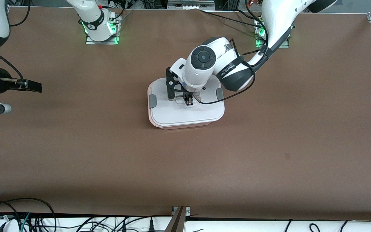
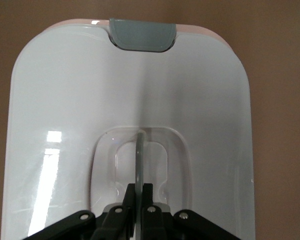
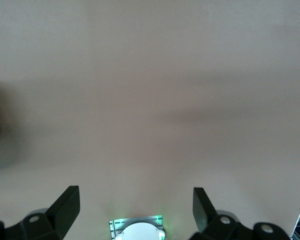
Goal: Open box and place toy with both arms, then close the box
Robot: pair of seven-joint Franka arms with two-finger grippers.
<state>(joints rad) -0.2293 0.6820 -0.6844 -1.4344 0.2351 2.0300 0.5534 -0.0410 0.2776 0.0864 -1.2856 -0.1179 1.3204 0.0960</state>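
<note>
- Sitting at centre of the front view: the box (image 1: 185, 120), pale-pink tub with the white lid (image 1: 172, 111) on top, resting on the brown counter (image 1: 269, 145).
- Showing grey side clips (image 1: 152, 101) at two opposite edges of the lid; in the left wrist view, one clip (image 2: 142, 34) lying at top centre of the frame.
- Hanging directly over the lid's middle: left pincer (image 1: 189, 101), arm coming from the upper right of the front view.
- Clamping the fingers together on the upright blade of the clear handle (image 2: 139, 160), seen at bottom centre of the left wrist view inside the recessed well.
- Waiting at the far left edge of the front view: right pincer (image 1: 31, 85), up over bare counter, well apart from the box.
- Standing wide apart and holding nothing: right pincer fingers (image 3: 67, 205), only counter beneath them in the right wrist view.
- Not finding the toy in any view; cannot tell whether inside the box or elsewhere.
- Judging handling: lid looking stiff, light and glossy, so probably slippery on flat faces; thin handle blade giving the only sure purchase for a pinch.
- Judging the tub as light enough to ride up with the lid if the clips are engaged; cannot tell clip state here.
- Judging fragility as low, though the thin clear handle could flex under a skewed pull; pulling straight up seeming safest.
</note>
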